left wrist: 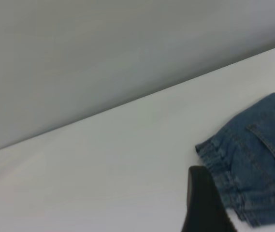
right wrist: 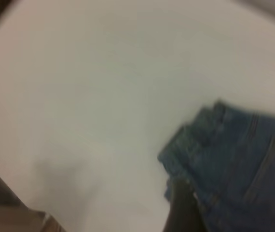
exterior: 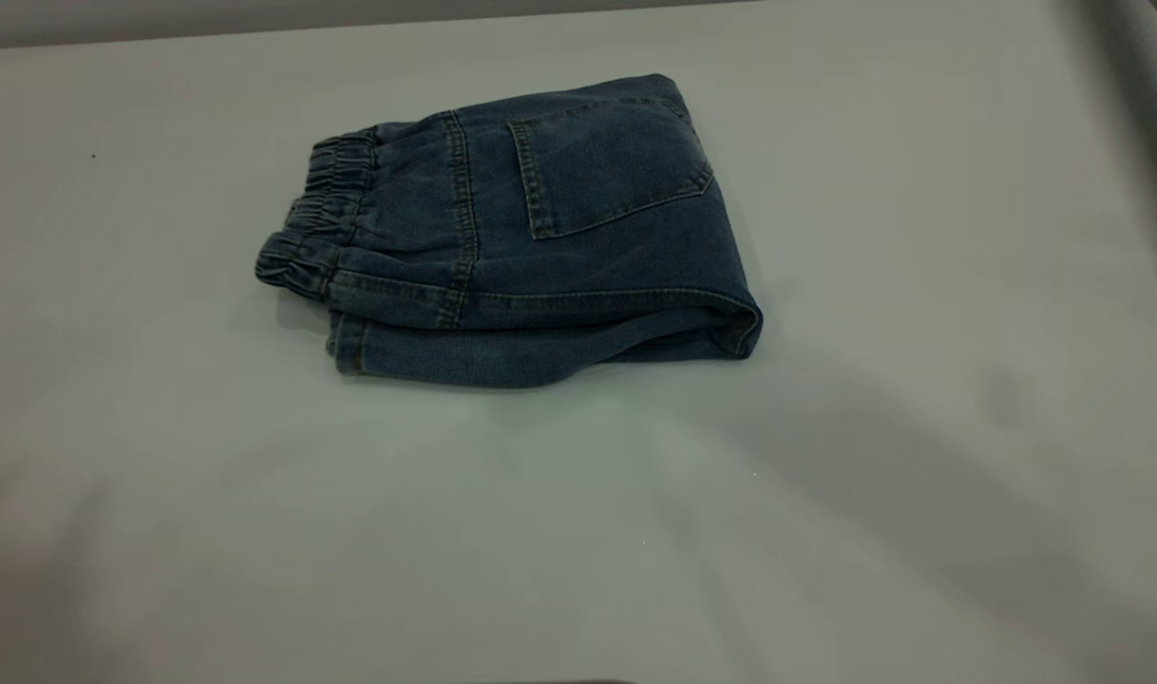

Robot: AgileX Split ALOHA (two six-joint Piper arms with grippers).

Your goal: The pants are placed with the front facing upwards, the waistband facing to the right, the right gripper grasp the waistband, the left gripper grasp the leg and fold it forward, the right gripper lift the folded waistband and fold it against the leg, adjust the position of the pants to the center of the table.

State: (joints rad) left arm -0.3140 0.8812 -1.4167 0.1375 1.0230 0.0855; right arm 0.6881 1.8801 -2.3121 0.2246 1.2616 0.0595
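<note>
You have the pants (exterior: 540,237) folded into a compact bundle on the white table (exterior: 920,475), a little toward the far side and roughly midway across in the exterior view. The waistband (exterior: 317,218), gathered and ruffled, sits at the bundle's left end there, and a back patch pocket (exterior: 607,161) faces up on the top layer. The folded edge runs along the near side, with a lower layer of denim showing just beneath it. Neither arm appears in the exterior view. In your left wrist view a single dark finger of the left pincer (left wrist: 205,203) shows near the waistband end of the pants; you cannot tell from this whether it is released or clenched. In your right wrist view a dark, blurred shape of the right pincer (right wrist: 183,208) overlaps the waistband end of the pants, and its state cannot be told either.
</note>
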